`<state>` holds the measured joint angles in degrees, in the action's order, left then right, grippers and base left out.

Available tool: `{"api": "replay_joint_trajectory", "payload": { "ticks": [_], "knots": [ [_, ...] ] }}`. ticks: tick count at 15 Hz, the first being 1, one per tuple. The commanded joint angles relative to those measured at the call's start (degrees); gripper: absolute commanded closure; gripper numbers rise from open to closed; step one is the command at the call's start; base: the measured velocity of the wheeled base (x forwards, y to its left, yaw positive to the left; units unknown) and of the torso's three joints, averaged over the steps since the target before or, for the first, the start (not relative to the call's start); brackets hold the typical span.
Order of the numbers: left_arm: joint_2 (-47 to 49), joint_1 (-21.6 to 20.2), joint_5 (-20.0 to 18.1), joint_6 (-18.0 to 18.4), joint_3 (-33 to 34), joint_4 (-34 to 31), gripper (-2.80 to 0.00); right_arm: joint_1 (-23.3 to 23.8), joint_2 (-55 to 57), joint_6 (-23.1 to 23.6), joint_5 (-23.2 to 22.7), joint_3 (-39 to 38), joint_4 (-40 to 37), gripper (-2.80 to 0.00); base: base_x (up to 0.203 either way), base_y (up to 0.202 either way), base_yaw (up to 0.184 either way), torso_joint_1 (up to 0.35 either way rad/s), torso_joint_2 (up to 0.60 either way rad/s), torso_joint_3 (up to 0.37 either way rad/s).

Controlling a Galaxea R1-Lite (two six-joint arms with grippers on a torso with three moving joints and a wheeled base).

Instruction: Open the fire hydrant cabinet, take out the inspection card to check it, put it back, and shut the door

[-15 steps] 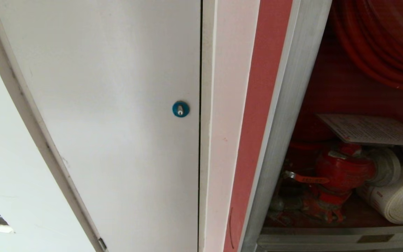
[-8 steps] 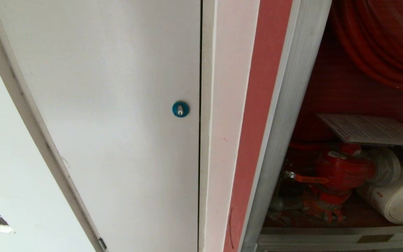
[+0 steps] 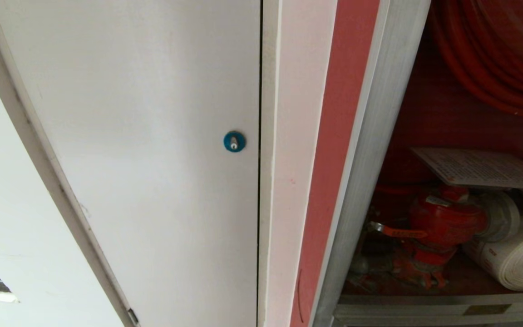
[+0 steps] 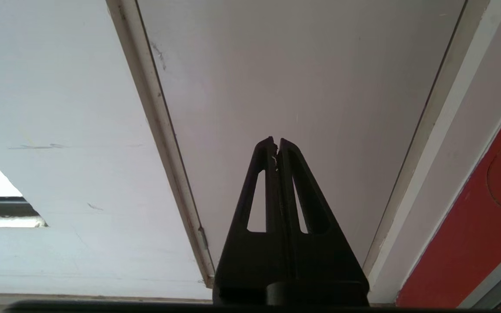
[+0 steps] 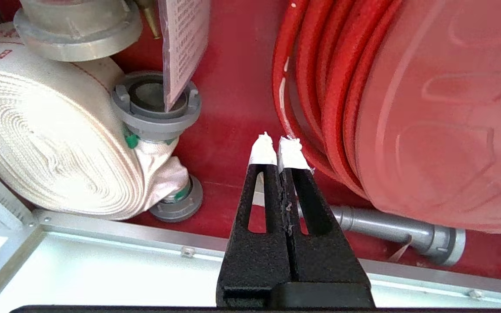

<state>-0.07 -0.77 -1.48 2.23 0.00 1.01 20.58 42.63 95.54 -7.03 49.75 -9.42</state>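
The fire hydrant cabinet (image 3: 370,136) stands open at the right of the head view, showing its red inside. The white inspection card (image 3: 479,168) lies flat above the red valve (image 3: 443,222), beside the white rolled hose (image 3: 515,259). The red hose reel (image 3: 493,54) hangs above. In the right wrist view my right gripper (image 5: 276,141) is shut and empty, inside the cabinet opening between the rolled hose (image 5: 46,143) and the reel (image 5: 442,108). The card (image 5: 183,43) rests edge-on on a grey coupling, apart from the white-taped fingertips (image 5: 262,152). The cabinet's door shows along the bottom of the right wrist view.
A plain white door (image 3: 130,136) with a round blue lock (image 3: 234,141) fills the left of the head view. My left gripper (image 4: 275,141) is parked and shut in front of that white door. A grey pipe (image 5: 389,226) runs under the reel along the silver bottom frame (image 5: 115,232).
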Motion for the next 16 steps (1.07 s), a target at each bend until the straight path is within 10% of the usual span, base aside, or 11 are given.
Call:
{"api": "replay_joint_trajectory", "payload": {
  "ticks": [1,10,16],
  "knots": [
    [0.1,0.0,0.0,0.0,0.4,0.0,0.0,0.0,0.3,0.5,-0.2,-0.4,-0.1,0.0,0.0,0.0,0.0,0.0,0.0,0.0],
    [0.1,0.0,0.1,0.1,0.4,0.0,0.0,-4.2,-2.0,-10.0,-0.4,-2.7,-0.1,0.0,0.0,0.0,0.0,0.0,0.0,0.0],
    [0.1,0.0,0.0,0.0,0.4,0.0,0.0,-13.9,-6.0,-33.8,0.0,-7.4,-0.2,0.0,0.0,0.0,0.0,0.0,0.0,0.0]
  ]
}}
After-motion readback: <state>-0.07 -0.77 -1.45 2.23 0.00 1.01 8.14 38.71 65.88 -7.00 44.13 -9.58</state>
